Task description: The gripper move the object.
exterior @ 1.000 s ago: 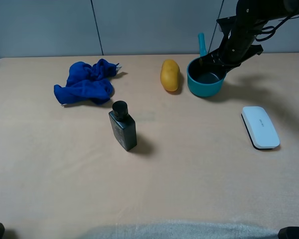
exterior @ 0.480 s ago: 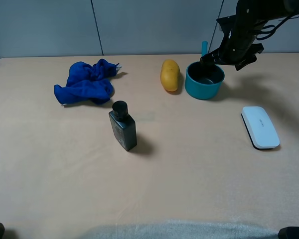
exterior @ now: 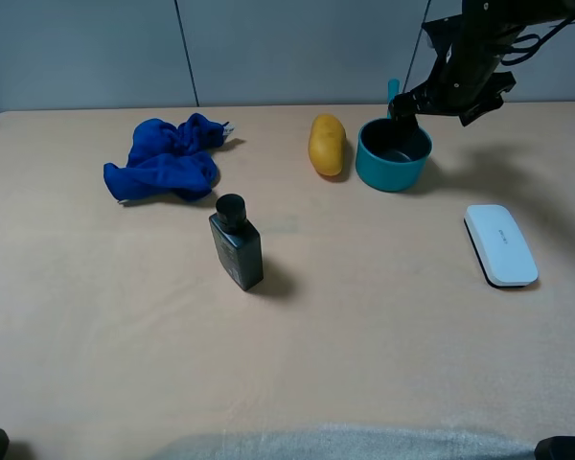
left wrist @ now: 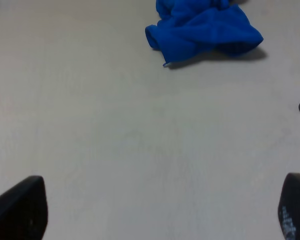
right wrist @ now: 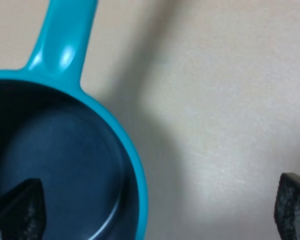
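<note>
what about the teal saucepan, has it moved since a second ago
Yes, slightly. The saucepan sits a bit closer to the yellow potato than before, and the right gripper is open above its rim.

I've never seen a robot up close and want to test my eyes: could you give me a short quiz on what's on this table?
1. True or false: the right gripper hangs over the teal saucepan with its jaws open.
2. The yellow potato-shaped thing lies: A inside the saucepan, B beside it, C under it.
3. What colour is the crumpled cloth?
Key: 1 true; 2 B; 3 blue.
</note>
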